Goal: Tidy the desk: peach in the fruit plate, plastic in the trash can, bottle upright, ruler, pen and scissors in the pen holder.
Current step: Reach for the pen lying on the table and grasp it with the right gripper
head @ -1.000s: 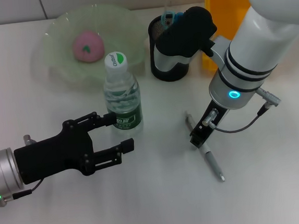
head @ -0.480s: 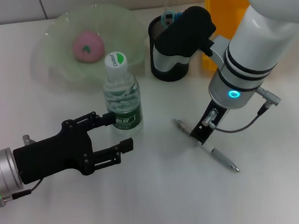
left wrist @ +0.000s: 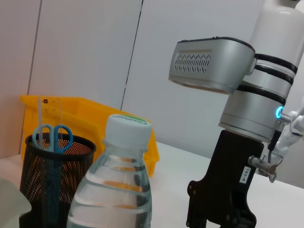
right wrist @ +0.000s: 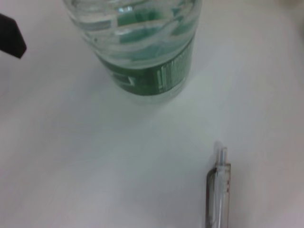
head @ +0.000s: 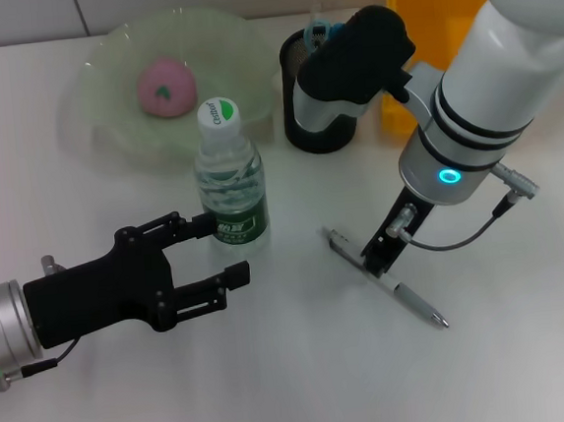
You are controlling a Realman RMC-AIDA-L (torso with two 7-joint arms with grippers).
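The pink peach [head: 164, 86] lies in the pale green fruit plate [head: 101, 64]. The water bottle [head: 229, 181] stands upright; it also shows in the left wrist view [left wrist: 116, 190] and the right wrist view [right wrist: 142, 47]. My left gripper [head: 221, 248] is open, just beside the bottle. The black mesh pen holder [head: 313, 110] holds the blue-handled scissors [left wrist: 52, 137] and the clear ruler [left wrist: 50, 107]. The grey pen [head: 408, 299] lies slanted on the table, also in the right wrist view [right wrist: 217, 194]. My right gripper [head: 383, 254] is down at its middle, shut on it. Some plastic shows.
A yellow bin [head: 432, 10] stands at the back right behind the pen holder, also in the left wrist view [left wrist: 95, 118]. The white table [head: 297, 387] runs to the front edge.
The pen has turned under my right gripper, its near end swinging right and its far end left. The right arm has risen slightly. The left arm and bottle have not moved.
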